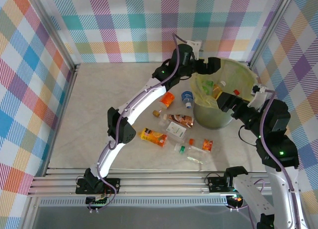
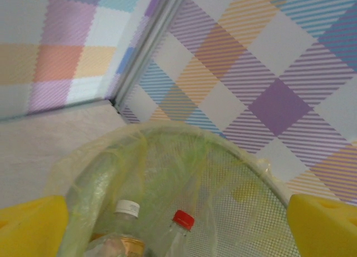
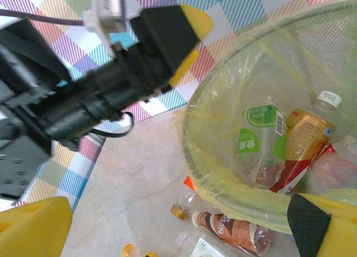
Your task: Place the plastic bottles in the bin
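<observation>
Above the bin (image 1: 213, 117), left jaws spread wide, empty: drop position. Right jaws open at near rim, free for plastic bottles (image 1: 153, 136).

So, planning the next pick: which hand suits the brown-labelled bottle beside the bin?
Probably right: the right hand, open, hangs at the bin's near rim, nearer that bottle; the left hand is farther back.

left claw (image 2: 178, 226): jaws wide apart | right claw (image 3: 178, 229): jaws wide apart
</observation>
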